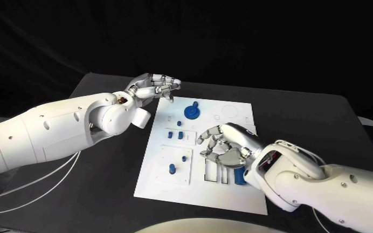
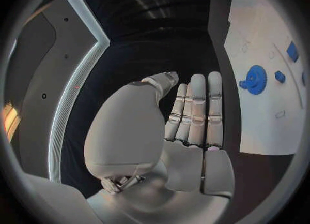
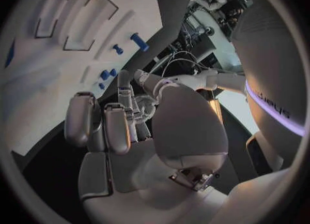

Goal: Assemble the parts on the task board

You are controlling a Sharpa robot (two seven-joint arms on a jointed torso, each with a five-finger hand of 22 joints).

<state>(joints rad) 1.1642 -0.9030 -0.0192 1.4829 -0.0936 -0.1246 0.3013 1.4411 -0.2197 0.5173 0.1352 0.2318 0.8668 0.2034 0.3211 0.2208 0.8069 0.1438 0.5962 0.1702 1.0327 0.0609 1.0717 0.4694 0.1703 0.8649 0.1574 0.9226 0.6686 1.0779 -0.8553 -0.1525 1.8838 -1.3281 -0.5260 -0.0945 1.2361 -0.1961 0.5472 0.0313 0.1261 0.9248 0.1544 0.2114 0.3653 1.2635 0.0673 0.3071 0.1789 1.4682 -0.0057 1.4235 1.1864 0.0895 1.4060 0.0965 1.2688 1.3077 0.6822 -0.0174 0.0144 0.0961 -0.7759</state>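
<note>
- Right hand (image 1: 228, 145) hovered over the middle of the task board (image 1: 156, 182), fingers curled loosely, grasping nothing.
- Blue part (image 1: 239, 177) lay just beside that hand's wrist, long axis along the slots.
- Left hand (image 1: 153, 88) off the board's far corner, fingers bunched, empty.
- Blue gear (image 1: 191, 111) between both hands.

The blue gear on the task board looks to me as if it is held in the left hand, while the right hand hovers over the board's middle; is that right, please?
Not quite. The left hand holds nothing: the left wrist view shows its fingers straight and empty, and the blue gear lies on the task board apart from it. The right hand does hover over the board's middle, as the head view shows.
</note>
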